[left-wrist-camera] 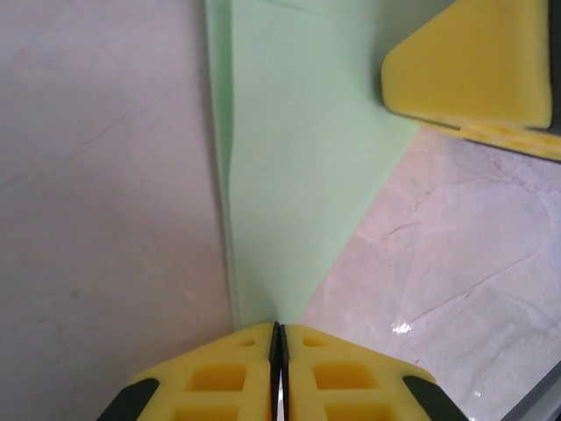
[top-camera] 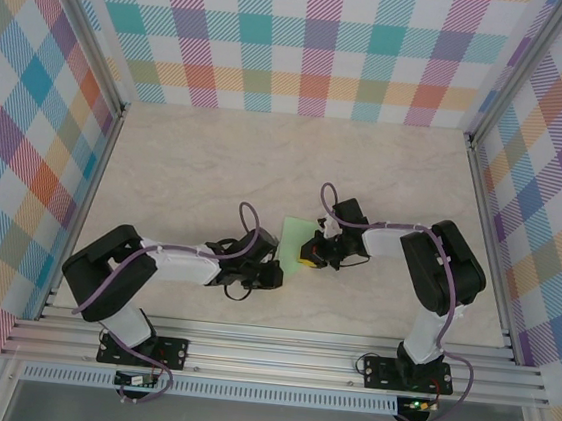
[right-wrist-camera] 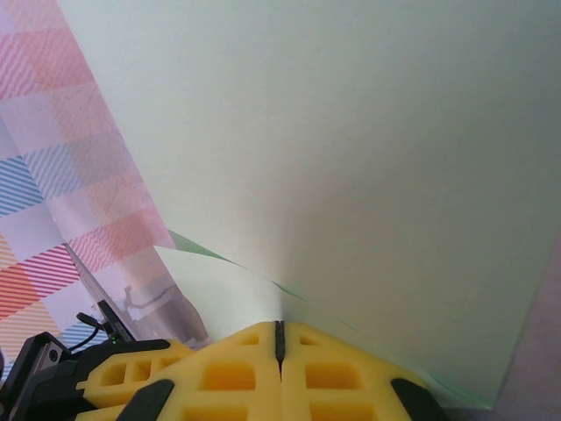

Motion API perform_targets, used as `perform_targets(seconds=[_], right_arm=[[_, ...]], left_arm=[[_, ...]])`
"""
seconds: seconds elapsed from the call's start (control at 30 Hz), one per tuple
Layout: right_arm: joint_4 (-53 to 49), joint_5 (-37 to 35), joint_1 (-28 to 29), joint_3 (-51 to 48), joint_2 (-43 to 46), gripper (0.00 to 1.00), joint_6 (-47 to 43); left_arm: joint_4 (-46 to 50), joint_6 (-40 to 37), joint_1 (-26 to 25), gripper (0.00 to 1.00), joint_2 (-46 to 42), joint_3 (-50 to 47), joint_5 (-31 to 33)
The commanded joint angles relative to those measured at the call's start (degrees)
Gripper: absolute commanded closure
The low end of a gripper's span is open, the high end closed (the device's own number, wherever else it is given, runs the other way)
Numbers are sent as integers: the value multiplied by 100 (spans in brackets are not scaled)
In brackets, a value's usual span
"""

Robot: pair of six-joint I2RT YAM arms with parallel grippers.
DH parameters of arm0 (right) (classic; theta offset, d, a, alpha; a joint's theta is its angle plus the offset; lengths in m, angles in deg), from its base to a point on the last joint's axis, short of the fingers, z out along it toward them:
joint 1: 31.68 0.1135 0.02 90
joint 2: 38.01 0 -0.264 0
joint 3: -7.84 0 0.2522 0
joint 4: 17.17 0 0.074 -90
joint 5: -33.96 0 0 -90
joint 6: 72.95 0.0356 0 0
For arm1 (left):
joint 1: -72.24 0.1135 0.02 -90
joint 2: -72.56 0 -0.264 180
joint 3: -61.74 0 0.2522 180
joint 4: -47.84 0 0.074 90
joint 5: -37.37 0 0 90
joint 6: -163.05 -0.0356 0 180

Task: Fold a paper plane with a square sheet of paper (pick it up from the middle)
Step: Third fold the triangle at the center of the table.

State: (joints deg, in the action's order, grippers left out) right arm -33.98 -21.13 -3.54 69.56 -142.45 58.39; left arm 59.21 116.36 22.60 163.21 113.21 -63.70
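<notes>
The square sheet of paper [top-camera: 297,234], pale green, lies partly folded between both grippers at the middle of the table. In the left wrist view the paper [left-wrist-camera: 298,158] narrows to a point, and my left gripper [left-wrist-camera: 278,326] is slightly open at that point; a doubled edge runs along its left side. My right gripper [right-wrist-camera: 280,326] is shut on another edge of the paper [right-wrist-camera: 351,158], which rises in front of its camera with a second layer curling at lower left. From above, the left gripper [top-camera: 275,271] and right gripper [top-camera: 310,257] sit close together. The right gripper's yellow fingers [left-wrist-camera: 473,70] press at the sheet's right side.
The beige marbled table [top-camera: 185,170] is walled by plaid panels [top-camera: 309,43] at the back and both sides. Aluminium rails [top-camera: 276,356] run along the near edge by the arm bases. The left gripper's yellow body [right-wrist-camera: 118,379] sits beside my right fingers.
</notes>
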Motion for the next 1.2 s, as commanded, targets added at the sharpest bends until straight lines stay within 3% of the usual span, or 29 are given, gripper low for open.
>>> perform_targets(seconds=[0.0,0.3,0.6,0.83,1.0,1.17], right_arm=[[-480,-563,7,-112,-237,100,-14],[-447,-539,7,-85,-213,100,93],[-363,-446,7,-37,-126,99,229],[-1115,-511,7,562,199,98,-357],[-560,-143,42,254,585,96,-178],[-12,-67,331,-5,423,97,135]], left_arm=[[767,-5,21,88,-221,-186,-106],[913,-186,21,86,-806,280,164],[547,-274,75,88,370,949,230],[1262,-262,70,94,741,865,846],[907,-259,74,94,663,611,709],[834,-288,75,94,798,777,581]])
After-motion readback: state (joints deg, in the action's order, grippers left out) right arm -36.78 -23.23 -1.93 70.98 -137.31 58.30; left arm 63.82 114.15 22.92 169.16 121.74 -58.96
